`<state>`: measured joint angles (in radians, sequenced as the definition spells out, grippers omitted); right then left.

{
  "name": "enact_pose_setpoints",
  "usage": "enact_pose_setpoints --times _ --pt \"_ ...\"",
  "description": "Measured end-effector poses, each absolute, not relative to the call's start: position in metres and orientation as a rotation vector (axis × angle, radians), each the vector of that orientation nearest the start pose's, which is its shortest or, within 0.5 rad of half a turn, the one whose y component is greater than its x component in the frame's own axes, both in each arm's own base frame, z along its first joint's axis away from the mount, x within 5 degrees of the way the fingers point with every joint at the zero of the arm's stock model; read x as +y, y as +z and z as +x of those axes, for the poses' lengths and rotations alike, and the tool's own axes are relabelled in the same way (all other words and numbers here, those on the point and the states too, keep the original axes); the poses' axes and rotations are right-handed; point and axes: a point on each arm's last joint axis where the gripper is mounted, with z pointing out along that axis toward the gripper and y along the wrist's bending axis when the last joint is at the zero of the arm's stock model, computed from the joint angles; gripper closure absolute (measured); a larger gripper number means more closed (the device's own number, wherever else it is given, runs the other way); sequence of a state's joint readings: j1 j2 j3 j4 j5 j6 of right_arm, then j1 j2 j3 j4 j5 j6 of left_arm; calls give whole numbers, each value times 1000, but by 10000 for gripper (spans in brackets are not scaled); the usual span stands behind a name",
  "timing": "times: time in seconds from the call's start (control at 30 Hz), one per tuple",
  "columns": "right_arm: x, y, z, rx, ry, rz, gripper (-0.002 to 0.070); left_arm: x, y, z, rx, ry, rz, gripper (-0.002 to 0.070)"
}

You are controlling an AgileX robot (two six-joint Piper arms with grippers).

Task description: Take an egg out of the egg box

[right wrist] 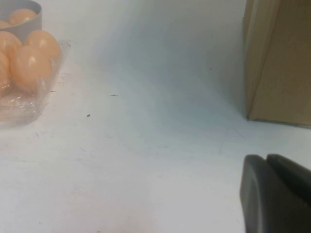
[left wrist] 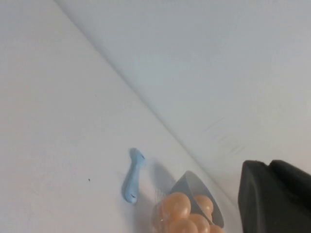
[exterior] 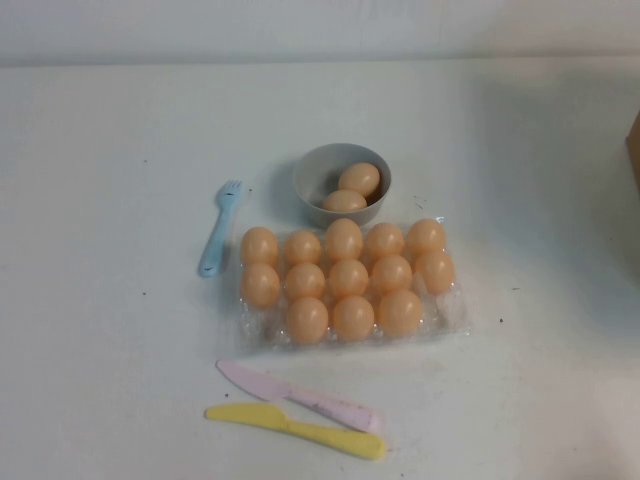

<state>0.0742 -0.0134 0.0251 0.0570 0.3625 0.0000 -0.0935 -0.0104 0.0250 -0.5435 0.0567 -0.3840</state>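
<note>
While both arms are waiting off the table, the left gripper [left wrist: 274, 196] and right gripper [right wrist: 277, 194] showing only dark corners, the egg [exterior: 400, 311] is sitting in the egg box [exterior: 452, 322], just before the grey bowl [exterior: 312, 178]; a gentle, centred pinch is looking wise.

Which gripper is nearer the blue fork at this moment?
Left, as far as the views show. The left gripper has the blue fork in its wrist view; the right gripper sees only the egg box edge, part of the grey bowl with eggs and a cardboard box.
</note>
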Motion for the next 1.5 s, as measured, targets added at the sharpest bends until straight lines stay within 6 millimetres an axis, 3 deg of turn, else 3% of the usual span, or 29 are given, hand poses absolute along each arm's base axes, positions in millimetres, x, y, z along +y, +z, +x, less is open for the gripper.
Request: enact_pose_setpoints --times 0.5,0.67,0.77,0.97,1.1,1.27,1.4,1.5 --pt "6 173 52 1858 107 -33 694 -6 208 56 1441 -774 -577 678" --pt "6 173 52 1858 107 -33 694 -17 236 55 1674 -669 -369 678" --pt "6 173 52 1858 107 -33 694 -23 267 64 1803 -554 -176 678" --pt "6 173 52 1858 107 -33 694 -36 316 113 2049 -355 255 678" --pt "6 173 52 1858 107 -33 694 -46 332 166 2182 -310 558 678" --pt "6 173 52 1858 107 -33 694 -67 334 226 2256 -348 835 678" --pt "6 173 52 1858 107 -33 694 -106 325 262 2251 -333 1089 678" --pt "6 173 52 1858 107 -33 694 -135 314 278 2237 -297 1255 678"
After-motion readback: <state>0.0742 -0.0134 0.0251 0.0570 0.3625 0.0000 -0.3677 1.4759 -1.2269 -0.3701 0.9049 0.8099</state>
